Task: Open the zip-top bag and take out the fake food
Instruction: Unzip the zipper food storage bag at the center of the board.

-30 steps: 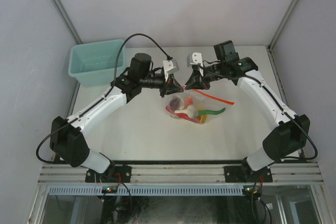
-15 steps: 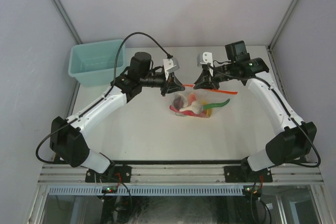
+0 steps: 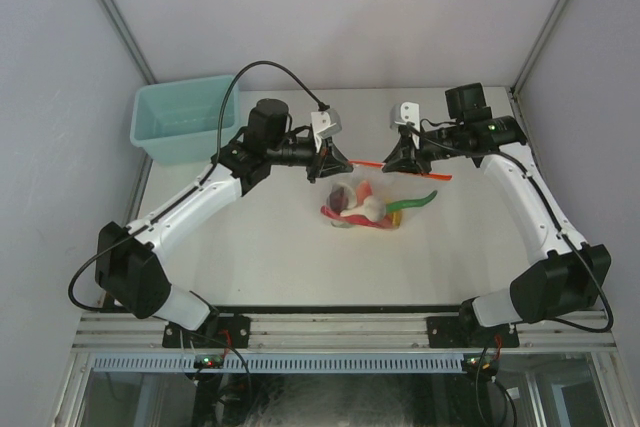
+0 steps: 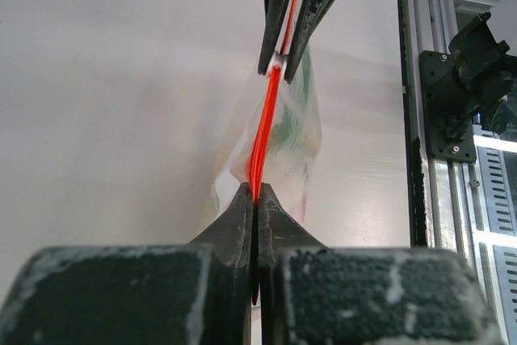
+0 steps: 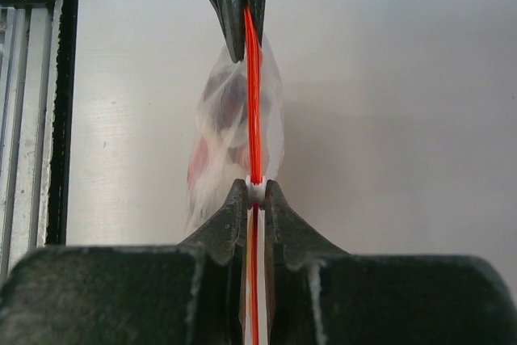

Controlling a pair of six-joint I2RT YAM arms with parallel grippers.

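The clear zip-top bag (image 3: 362, 202) hangs between my two grippers, its lower part resting on the table. My left gripper (image 3: 333, 163) is shut on the left end of the red-orange zip strip (image 4: 265, 119). My right gripper (image 3: 401, 160) is shut on the small white slider (image 5: 256, 191) further along the strip, whose free end sticks out past it to the right. Through the plastic I see fake food: a green piece (image 3: 414, 201), a whitish piece (image 3: 372, 209) and a dark red piece (image 3: 340, 194). The bag (image 5: 230, 119) looks bunched in the right wrist view.
A teal bin (image 3: 184, 119) stands at the back left corner of the white table (image 3: 270, 247). Grey walls close in both sides and the back. An aluminium rail (image 4: 448, 119) runs along the table's near edge.
My right gripper has slid to the right along the zip strip, away from the left gripper. The left gripper has held its place, and the bag has shifted slightly.
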